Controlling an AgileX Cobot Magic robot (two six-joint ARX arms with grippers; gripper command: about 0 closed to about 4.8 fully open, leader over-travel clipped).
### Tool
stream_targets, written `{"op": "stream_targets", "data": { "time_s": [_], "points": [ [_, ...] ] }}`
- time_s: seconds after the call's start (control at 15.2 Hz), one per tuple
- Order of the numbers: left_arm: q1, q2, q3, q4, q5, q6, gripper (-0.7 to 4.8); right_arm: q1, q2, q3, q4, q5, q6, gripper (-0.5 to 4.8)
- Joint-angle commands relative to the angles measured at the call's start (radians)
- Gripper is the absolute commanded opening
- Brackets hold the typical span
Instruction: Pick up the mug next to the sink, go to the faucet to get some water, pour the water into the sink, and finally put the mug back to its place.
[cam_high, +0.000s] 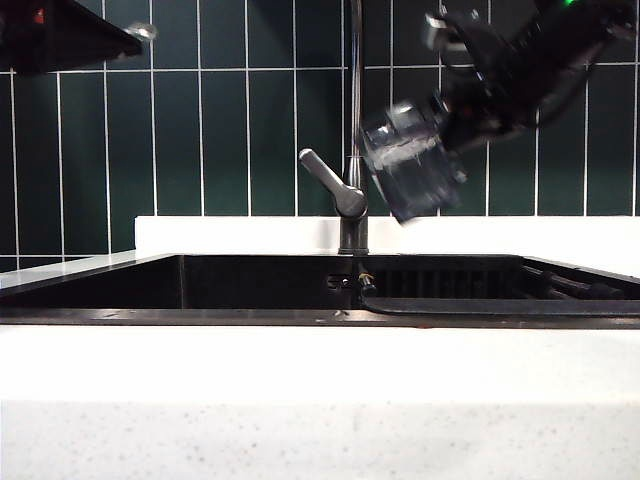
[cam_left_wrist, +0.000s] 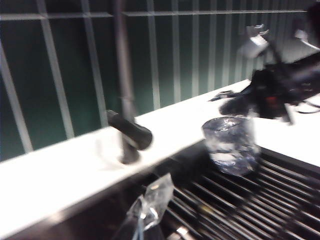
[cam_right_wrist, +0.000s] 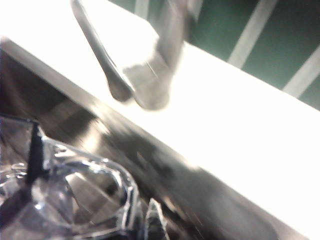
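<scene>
- Nearest you, the white counter (cam_high: 320, 400) fronts the sink (cam_high: 250, 315).
- Your right gripper (cam_high: 455, 125) pinches the mug (cam_high: 410, 170), tilted, just right of the faucet (cam_high: 353, 190).
- Your left gripper (cam_high: 140, 35), jaws pressed together, is high and well left of the faucet, before the green tiles (cam_high: 250, 140).

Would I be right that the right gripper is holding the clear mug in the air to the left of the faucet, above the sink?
Not quite: the right gripper holds the mug to the right of the faucet, not the left, as the exterior view shows. The rest stands: the mug is clear, off the counter and above the sink.
</scene>
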Motion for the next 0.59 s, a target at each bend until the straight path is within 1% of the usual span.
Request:
{"op": "stream_targets", "data": {
  "time_s": [0.07,0.13,0.26,0.33,0.39,0.52,0.59],
  "points": [
    [-0.081,-0.04,-0.048,0.005,-0.094,0.011,-0.06,0.003,-0.039,-0.029,0.04,0.071,-0.059,-0.06],
    [-0.097,-0.045,-0.063,0.004,-0.09,0.013,-0.06,0.012,-0.051,-0.041,0.03,0.12,-0.103,-0.06],
    [-0.097,-0.047,-0.084,0.001,-0.027,0.012,-0.06,0.018,-0.073,-0.044,-0.014,0.192,-0.198,-0.06],
    [-0.097,-0.048,-0.085,-0.008,-0.019,0.012,-0.06,0.023,-0.082,-0.044,-0.029,0.204,-0.219,-0.06],
    [-0.097,-0.05,-0.085,-0.01,-0.019,0.013,-0.06,0.034,-0.09,-0.044,-0.037,0.249,-0.255,-0.06],
    [-0.097,-0.05,-0.085,-0.01,-0.019,0.013,-0.06,0.057,-0.092,-0.044,-0.061,0.304,-0.348,-0.06],
    [-0.097,-0.05,-0.085,-0.008,-0.019,0.013,-0.06,0.069,-0.092,-0.045,-0.071,0.325,-0.37,-0.06]
  ]
}}
